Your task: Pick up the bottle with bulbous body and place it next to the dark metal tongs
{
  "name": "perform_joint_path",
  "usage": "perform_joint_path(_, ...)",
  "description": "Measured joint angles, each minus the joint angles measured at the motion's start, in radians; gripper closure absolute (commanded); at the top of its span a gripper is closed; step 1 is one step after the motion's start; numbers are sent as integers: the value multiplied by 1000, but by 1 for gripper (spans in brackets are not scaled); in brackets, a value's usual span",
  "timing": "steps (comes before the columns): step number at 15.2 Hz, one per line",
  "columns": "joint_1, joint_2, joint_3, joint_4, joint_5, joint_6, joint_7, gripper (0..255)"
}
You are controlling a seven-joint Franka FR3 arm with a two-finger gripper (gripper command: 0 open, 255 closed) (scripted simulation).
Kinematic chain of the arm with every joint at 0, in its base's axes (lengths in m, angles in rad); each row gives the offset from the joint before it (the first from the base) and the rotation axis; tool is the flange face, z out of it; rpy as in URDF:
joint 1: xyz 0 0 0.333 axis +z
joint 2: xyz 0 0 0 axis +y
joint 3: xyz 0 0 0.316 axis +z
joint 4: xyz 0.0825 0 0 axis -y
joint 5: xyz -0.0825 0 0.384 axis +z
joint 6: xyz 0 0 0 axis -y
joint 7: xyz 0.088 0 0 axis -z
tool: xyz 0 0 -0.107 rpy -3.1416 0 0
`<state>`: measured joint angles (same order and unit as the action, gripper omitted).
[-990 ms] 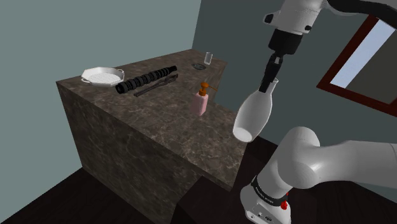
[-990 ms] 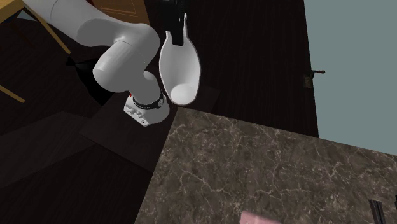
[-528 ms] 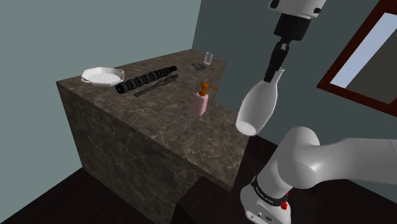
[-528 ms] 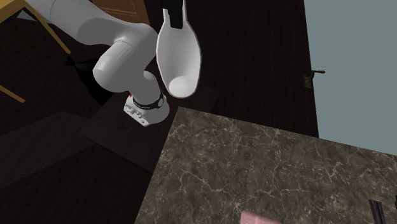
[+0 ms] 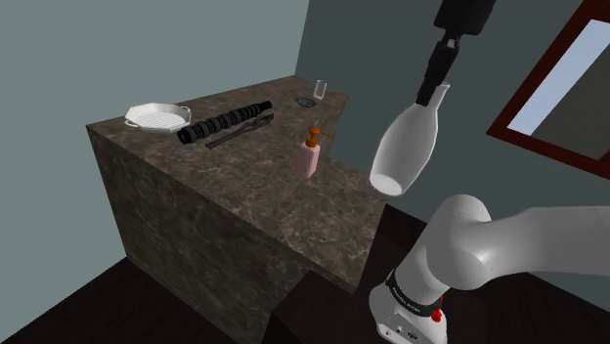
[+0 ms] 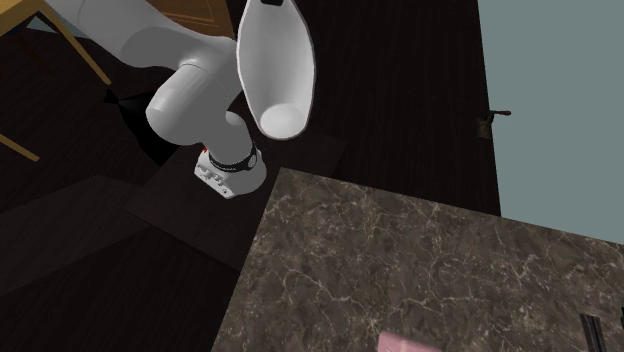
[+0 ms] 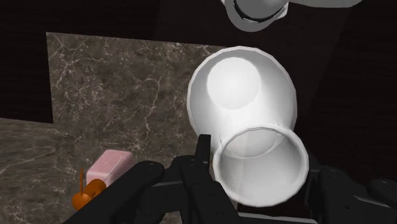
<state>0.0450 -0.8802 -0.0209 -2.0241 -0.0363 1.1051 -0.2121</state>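
We see the hand shut on the neck of the white bottle. The bottle hangs tilted beneath the hand, base down, in the air by the edge of the tabletop. Below and beyond the hand a pink dispenser stands on the tabletop. The tongs lie farther off, well apart from the bottle, just beside a dark ridged roller.

Dim overall. Glare blooms on my white bulbous bottle; dark marbled stone counter evenly, softly lit.
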Motion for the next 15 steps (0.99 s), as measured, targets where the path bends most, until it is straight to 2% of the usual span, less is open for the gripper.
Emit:
perform_joint_path(6,0,60,-2,107,-2,-47,-4,255)
perform_joint_path(15,2,241,-78,88,-45,156,-70,255)
